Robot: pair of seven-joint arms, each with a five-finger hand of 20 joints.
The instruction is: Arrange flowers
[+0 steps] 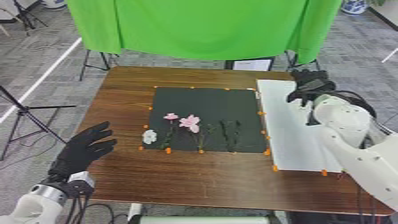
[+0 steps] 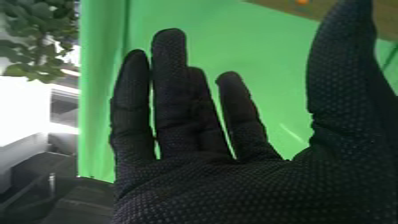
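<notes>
The flowers lie on a dark mat near the middle of the brown wooden table, over toward the robot's left half. A small pink bloom has a thin dark-green stem running down from it toward the mat's near edge. Just to its right is a larger pink flower, paler and fuller, its petals spread unevenly, with a slender green stem reaching nearly as far down. A white blossom, compact and ruffled at the rim, sits lower down by the mat's left edge. Right of the pink flowers, two dark, narrow sprigs lie side by side, roughly in line with the stems; their finer detail is too small to tell. Small orange pieces dot the edges of the mat. To its right lies a long white sheet, with more orange along its border. The left hand is at the table's left side, partly open, fingers extended and thumb apart. The right hand is at the far right corner, over the sheet's far end; in the wrist view that hand is open too, its fingers straight and thumb held well away, against green cloth.
</notes>
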